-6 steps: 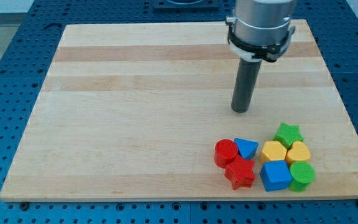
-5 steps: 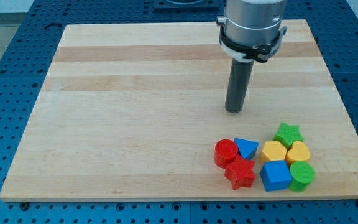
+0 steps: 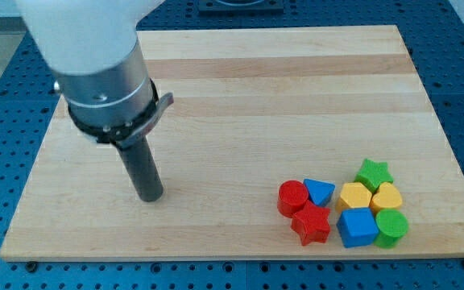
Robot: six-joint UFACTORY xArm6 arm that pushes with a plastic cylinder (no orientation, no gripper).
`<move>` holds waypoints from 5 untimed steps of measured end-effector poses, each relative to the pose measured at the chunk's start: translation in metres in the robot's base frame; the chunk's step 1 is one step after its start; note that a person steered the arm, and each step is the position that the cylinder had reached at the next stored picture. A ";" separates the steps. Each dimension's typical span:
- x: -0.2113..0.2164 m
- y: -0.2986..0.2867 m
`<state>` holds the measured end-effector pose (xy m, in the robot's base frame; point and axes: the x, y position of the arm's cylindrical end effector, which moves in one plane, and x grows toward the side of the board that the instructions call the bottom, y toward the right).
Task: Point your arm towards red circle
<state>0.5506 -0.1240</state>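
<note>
The red circle [image 3: 292, 196] lies on the wooden board [image 3: 240, 97] at the lower right, at the left edge of a cluster of blocks. My tip [image 3: 150, 196] rests on the board far to the view's left of it, at about the same height in the view. The red star [image 3: 311, 225] touches the red circle just below and to its right. The blue triangle [image 3: 320, 192] sits right beside it on the right.
The cluster also holds a yellow hexagon [image 3: 354, 196], a yellow heart [image 3: 387, 197], a green star [image 3: 373, 173], a blue cube [image 3: 357, 227] and a green circle [image 3: 391, 226]. A blue perforated table surrounds the board.
My tip has swept from the board's upper right, above the cluster, to the lower left. No block has moved.
</note>
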 end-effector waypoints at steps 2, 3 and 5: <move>0.001 0.056; 0.001 0.090; 0.001 0.153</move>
